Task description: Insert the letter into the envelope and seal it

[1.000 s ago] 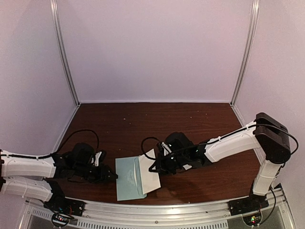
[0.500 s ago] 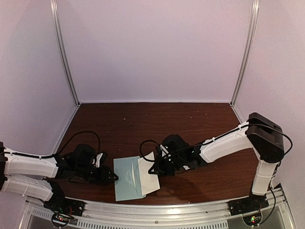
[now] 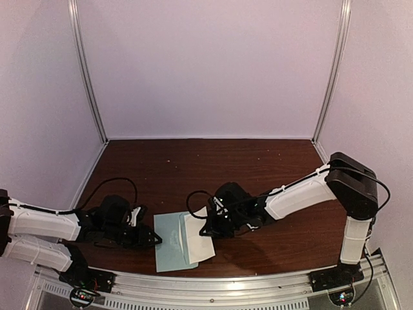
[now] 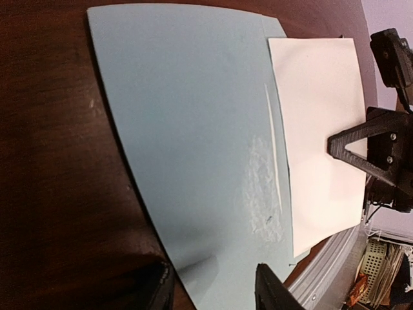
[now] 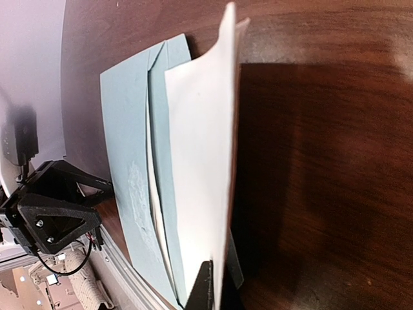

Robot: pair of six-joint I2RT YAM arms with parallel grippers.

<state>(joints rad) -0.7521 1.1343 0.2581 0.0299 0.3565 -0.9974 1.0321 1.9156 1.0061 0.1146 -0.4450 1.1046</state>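
The pale teal envelope [image 3: 169, 244] lies flat on the dark wood table near the front edge; it also shows in the left wrist view [image 4: 187, 142] and the right wrist view [image 5: 126, 142]. The white letter [image 3: 197, 236] overlaps the envelope's right side; I cannot tell whether its edge is inside. My right gripper [image 3: 210, 226] is shut on the letter's right edge [image 5: 200, 161], holding that edge lifted. My left gripper [image 3: 153, 239] is open, its fingers [image 4: 271, 289] astride the envelope's left edge, one over the paper, one over the table.
A metal rail [image 3: 226, 283] runs along the table's front edge just below the envelope. White walls and two upright metal posts [image 3: 87, 71] close in the back and sides. Bare brown table [image 3: 258, 168] stretches behind the arms.
My right gripper has barely moved sideways, and the letter lies about as far over the envelope as before. The envelope has shifted slightly left. My left gripper has hardly moved.
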